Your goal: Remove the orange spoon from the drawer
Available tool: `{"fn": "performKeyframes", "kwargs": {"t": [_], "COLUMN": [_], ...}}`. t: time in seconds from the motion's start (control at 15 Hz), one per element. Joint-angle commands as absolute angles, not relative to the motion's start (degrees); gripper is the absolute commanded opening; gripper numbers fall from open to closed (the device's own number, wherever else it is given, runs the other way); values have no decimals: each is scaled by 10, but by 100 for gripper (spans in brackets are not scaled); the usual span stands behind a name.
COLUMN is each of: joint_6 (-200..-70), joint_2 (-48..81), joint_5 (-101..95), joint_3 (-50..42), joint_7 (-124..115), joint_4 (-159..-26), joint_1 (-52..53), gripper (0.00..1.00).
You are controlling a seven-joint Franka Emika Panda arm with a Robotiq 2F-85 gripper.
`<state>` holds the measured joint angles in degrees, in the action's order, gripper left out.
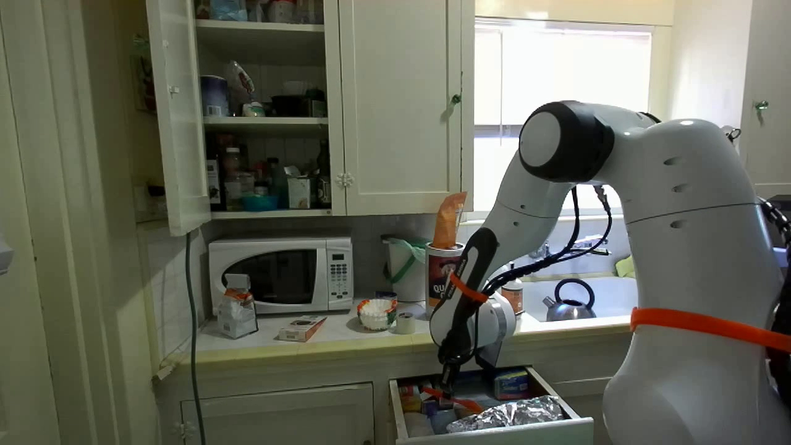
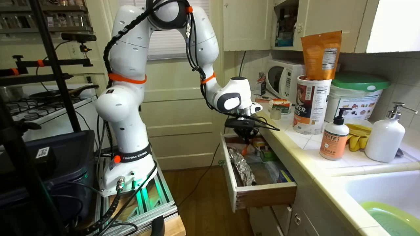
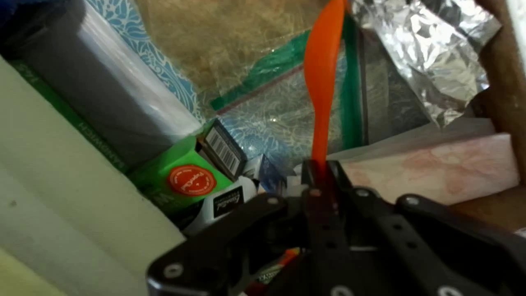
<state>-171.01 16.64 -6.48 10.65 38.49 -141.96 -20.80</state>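
Observation:
The white drawer (image 1: 575, 426) is pulled open below the counter, and its bare side faces the camera in an exterior view (image 2: 265, 195). The orange spoon (image 3: 321, 78) is inside it, with its bowl pointing to the top of the wrist view. It shows as a thin orange strip in both exterior views (image 1: 468, 405) (image 2: 244, 150). My gripper (image 3: 323, 170) points down into the drawer, with its two fingers closed around the spoon's handle. The handle end is hidden behind the fingers. I cannot tell whether the spoon touches the bags below it.
Crumpled foil (image 3: 435, 53) lies by the drawer's front wall. Zip bags (image 3: 287, 111), a green box (image 3: 185, 181) and a wrapped packet (image 3: 444, 168) lie around the gripper. The counter edge (image 2: 305, 164) overhangs the drawer's back. An oats canister (image 2: 311, 105) stands on the counter.

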Motion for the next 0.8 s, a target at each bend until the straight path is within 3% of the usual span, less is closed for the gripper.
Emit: {"fn": "performKeyframes", "kwargs": {"t": [0.0, 0.27, 0.73], "joint_6": [-1742, -1754, -1731], "joint_2": [123, 98, 0], "joint_5": [-14, 15, 39], "joint_3": [147, 204, 221], "joint_7": [436, 462, 463], "joint_4": [-1459, -1471, -1492], "joint_1": [-239, -284, -301], "gripper": [2, 2, 2]}}
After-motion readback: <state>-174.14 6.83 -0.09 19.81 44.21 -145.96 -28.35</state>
